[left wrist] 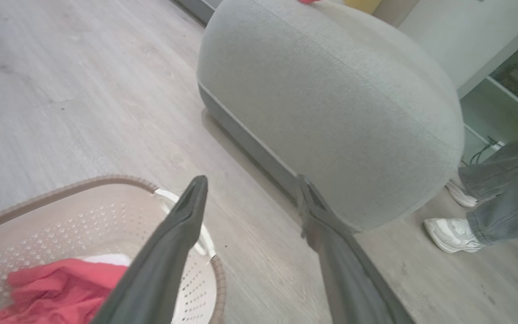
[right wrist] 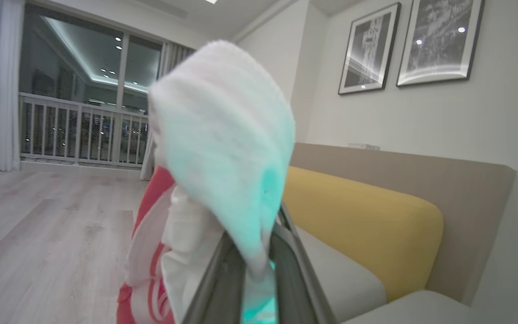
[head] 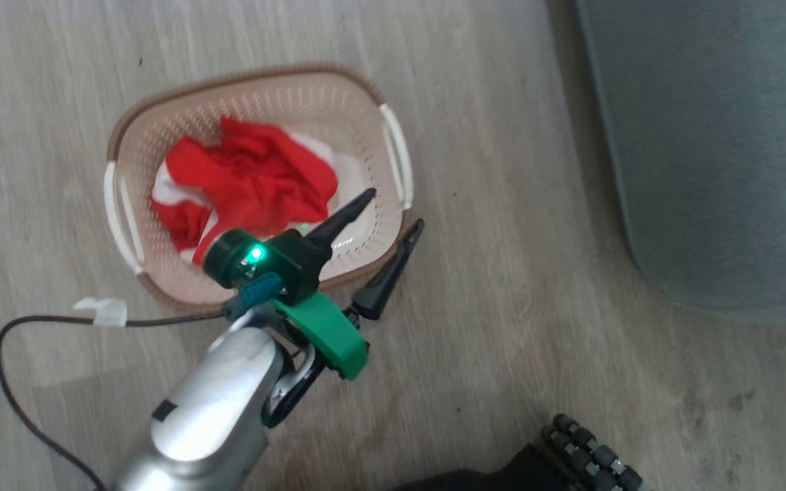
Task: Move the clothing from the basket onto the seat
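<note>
The cream basket point(head: 366, 116) stands on the wood floor with the crumpled red and white clothing point(head: 250, 181) inside it. My left gripper point(head: 395, 209) hovers open over the basket's near right rim, one finger above the inside, the other outside; nothing is between them. From the left wrist, the open left gripper point(left wrist: 251, 180) frames bare floor, with the basket point(left wrist: 61, 211) and clothing point(left wrist: 56, 283) at lower left and the grey-green seat point(left wrist: 331, 103) just beyond. My right gripper point(right wrist: 254, 225) is shut on a white and red garment point(right wrist: 223, 135) that drapes over its fingers.
The seat point(head: 720, 136) lies right of the basket across a strip of floor. A person's feet in white shoes point(left wrist: 450, 234) stand beside the seat. A dark cable point(head: 11, 368) with white tape runs on the floor at left. A sofa with a yellow cushion point(right wrist: 367, 225) is behind the right gripper.
</note>
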